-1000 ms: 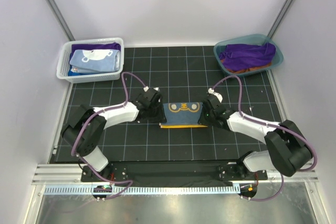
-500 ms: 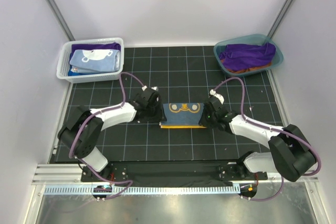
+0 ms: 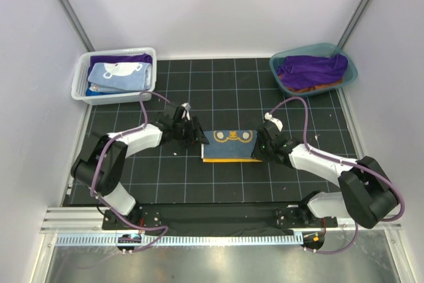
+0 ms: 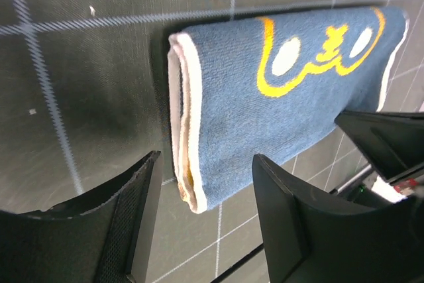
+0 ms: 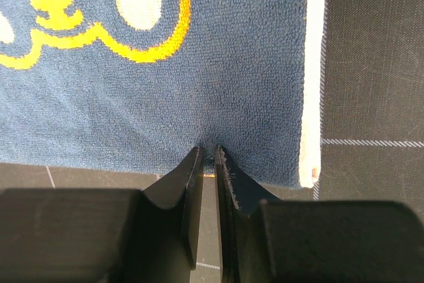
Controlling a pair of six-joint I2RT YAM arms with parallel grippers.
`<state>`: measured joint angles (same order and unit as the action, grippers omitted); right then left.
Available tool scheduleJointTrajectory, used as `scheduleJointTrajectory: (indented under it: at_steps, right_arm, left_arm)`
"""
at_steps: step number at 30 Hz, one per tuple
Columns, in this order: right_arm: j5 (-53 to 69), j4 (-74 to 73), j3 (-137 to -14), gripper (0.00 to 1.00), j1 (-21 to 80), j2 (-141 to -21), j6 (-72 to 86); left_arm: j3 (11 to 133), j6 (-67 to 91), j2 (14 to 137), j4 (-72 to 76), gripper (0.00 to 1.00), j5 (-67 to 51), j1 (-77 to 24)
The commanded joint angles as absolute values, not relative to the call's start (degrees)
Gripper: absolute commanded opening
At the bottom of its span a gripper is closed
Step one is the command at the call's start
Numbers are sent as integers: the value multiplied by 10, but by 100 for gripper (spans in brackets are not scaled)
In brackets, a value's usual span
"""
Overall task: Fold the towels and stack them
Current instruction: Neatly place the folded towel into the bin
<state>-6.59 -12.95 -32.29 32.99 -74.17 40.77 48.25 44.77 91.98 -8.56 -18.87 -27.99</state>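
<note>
Folded navy terry towel (image 3: pixel 230 145) with orange loops and white trim lay flat on the black gridded mat (image 3: pixel 165 178), your right gripper (image 5: pixel 207 157) pinched tight on its fuzzy edge, your left gripper (image 4: pixel 204 164) spread wide over its rolled end, gripping nothing.

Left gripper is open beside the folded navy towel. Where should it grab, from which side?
Grip the navy towel at its left short end, where the white-edged layers stack. Come from the left, low over the mat; the left gripper has open fingers astride that end's near corner. The right gripper pinches the near edge at the other end, so a matching pinch should probably lift it level.
</note>
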Motion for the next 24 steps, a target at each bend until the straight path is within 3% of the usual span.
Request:
scheduleJointTrajectory:
  at_steps: [1,15,20,23,24]
  right_arm:
    - [-76,-133,-339,20,330,-744,404]
    - [-71,-125,-341,22,330,-749,406]
    - [-71,-128,-343,22,330,-745,404]
    - [-68,-134,-345,26,330,-738,401]
    - [-69,-139,-347,28,330,-730,400]
  left_arm:
    - [463,460,946,-29,61,-242,-277]
    - [453,483,1029,-11,61,-172,-334]
    - [461,490,1028,-23,45,-149,-338]
    - [487,475,1014,-73,28,-107,-338]
    - [508,463,1012,-89,16,-95,-339]
